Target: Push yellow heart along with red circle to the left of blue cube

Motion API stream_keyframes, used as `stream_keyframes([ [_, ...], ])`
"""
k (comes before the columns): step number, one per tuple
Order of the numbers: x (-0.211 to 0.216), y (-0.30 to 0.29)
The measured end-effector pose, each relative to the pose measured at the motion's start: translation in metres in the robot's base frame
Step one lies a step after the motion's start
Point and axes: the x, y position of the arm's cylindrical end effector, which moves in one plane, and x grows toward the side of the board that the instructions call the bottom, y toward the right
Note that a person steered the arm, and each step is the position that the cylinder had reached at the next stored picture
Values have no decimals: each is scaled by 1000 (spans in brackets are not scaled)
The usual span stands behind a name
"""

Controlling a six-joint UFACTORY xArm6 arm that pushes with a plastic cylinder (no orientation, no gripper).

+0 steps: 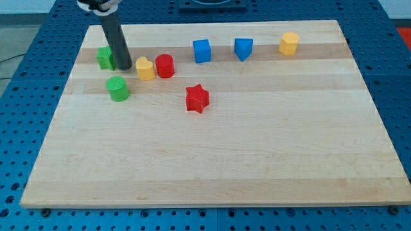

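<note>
From my remote seat I saw the wooden board [212, 160] lying on a blue perforated table [26, 115]. My tip [125, 67] stood near the view's top-left part of the board, at the end of the dark rod that came down from the view's top edge. The rod has no fingers at all, so there was nothing to be apart or clamped; it was only a plain straight end resting at board height.

The yellow heart [146, 68] sat just to the view's right of my tip, very close, though I could not tell whether they touched. The red circle [165, 66] stood right beside the heart on its right, the two looking to be in contact. The blue cube [202, 51] was further to the view's right and a little nearer the top, apart from the red circle.

A green block [105, 58] was just left of the rod, partly hidden behind it, so I could not make out its shape. A green cylinder [118, 88] lay below my tip. A red star [197, 99] sat below the blue cube, well clear of the pair. A second blue block [243, 49], wedge-like, was right of the cube, and a yellow block [289, 43] stood nearest the top right
</note>
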Motion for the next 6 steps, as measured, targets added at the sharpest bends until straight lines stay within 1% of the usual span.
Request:
stream_keyframes([
  [1, 3, -9],
  [3, 10, -9],
  [4, 16, 1],
  [5, 17, 64],
  [6, 17, 78],
])
